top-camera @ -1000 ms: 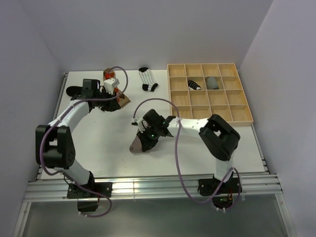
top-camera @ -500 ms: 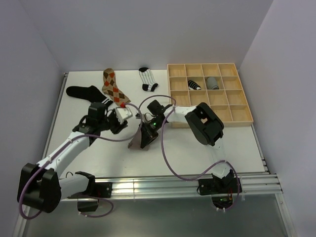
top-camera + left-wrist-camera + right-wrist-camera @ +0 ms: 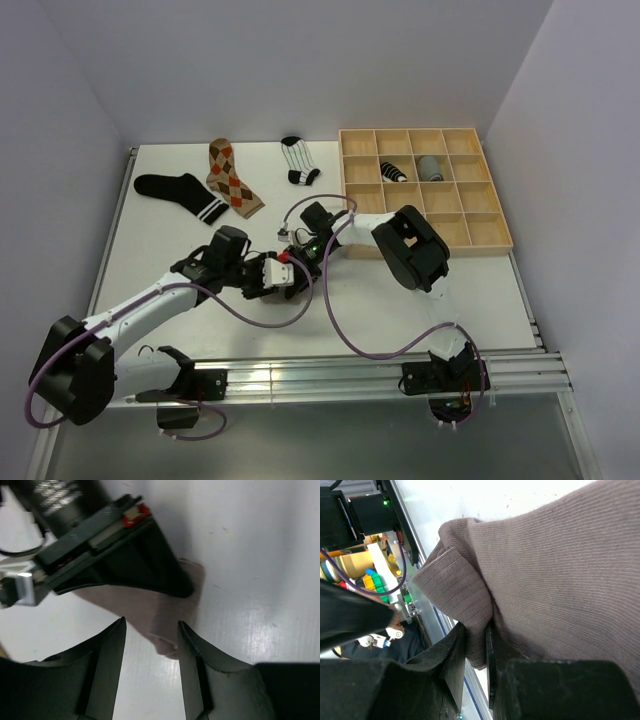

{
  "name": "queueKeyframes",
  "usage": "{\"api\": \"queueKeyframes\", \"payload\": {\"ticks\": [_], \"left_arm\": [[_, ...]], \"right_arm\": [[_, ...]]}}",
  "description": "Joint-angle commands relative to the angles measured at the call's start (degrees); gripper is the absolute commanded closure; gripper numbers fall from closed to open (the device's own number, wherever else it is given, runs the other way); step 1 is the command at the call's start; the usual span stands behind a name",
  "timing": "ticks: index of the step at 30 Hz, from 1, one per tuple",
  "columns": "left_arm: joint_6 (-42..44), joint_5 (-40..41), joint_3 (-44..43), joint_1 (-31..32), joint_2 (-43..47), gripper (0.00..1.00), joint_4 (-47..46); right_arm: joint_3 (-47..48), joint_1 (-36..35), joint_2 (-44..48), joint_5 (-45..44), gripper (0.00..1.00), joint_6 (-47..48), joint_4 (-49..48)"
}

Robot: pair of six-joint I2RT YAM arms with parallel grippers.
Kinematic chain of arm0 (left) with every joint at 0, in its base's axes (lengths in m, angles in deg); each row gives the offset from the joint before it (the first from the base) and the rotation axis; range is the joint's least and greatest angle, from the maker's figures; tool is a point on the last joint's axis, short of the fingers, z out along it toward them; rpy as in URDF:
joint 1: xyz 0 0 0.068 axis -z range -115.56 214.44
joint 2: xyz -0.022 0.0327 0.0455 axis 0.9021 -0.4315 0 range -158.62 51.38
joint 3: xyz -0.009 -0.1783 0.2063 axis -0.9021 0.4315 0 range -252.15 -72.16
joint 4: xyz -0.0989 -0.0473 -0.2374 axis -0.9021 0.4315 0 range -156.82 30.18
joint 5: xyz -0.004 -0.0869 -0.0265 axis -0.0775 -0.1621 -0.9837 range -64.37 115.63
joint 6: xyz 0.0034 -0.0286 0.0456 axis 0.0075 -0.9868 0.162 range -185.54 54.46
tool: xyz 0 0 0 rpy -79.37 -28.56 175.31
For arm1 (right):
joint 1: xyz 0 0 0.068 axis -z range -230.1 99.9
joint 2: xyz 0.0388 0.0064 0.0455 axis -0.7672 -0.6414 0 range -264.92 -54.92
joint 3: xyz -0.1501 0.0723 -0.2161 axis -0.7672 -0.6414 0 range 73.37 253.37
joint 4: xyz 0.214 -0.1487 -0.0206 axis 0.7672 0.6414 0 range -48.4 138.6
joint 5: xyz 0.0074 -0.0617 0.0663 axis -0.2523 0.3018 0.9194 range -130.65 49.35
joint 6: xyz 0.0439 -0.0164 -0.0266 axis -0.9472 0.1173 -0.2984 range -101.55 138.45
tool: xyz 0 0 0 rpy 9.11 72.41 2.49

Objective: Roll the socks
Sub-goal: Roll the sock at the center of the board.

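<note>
A taupe sock (image 3: 560,565) lies in the middle of the table, and a fold of its edge is pinched in my right gripper (image 3: 476,647), which is shut on it. In the left wrist view the same sock (image 3: 150,610) shows its tip between the spread fingers of my left gripper (image 3: 150,637), which is open and holds nothing. From above, the left gripper (image 3: 283,276) and the right gripper (image 3: 303,255) meet over the sock and hide most of it.
At the back left lie a black sock with white bands (image 3: 180,190), an argyle sock (image 3: 230,178) and a striped sock (image 3: 298,158). The wooden grid tray (image 3: 455,205) at the right holds a rolled black-and-white sock (image 3: 393,171) and a rolled grey sock (image 3: 430,167).
My left arm has swung from the argyle sock at the back left down to the taupe sock, and its jaws have opened. The right gripper has kept its hold.
</note>
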Motion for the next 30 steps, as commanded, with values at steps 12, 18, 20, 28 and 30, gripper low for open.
{"api": "queueKeyframes", "payload": {"ticks": [12,18,20,28,30], "left_arm": [[1.36,-1.19,-3.72,2.36,-10.59,0.53,2.36],[0.39,-1.28,-7.49,2.36,-15.69,0.63,3.94],[0.13,-1.37,-8.55,2.36,-17.1,0.72,5.51],[-1.36,-4.0,-17.77,2.09,-27.11,0.91,15.96],[-2.5,-4.36,-20.67,1.74,-29.92,0.94,18.26]], "right_arm": [[-0.6,0.44,-2.22,-9.5,0.85,0.6,-0.73],[-2.0,0.53,-1.6,-11.08,0.85,0.42,-1.87],[-2.79,0.53,-1.08,-12.31,0.85,0.07,-2.4],[-9.2,0.45,8.74,-29.25,0.53,-5.9,-11.35],[-13.33,0.45,11.92,-33.03,0.46,-9.94,-16.26]]}}
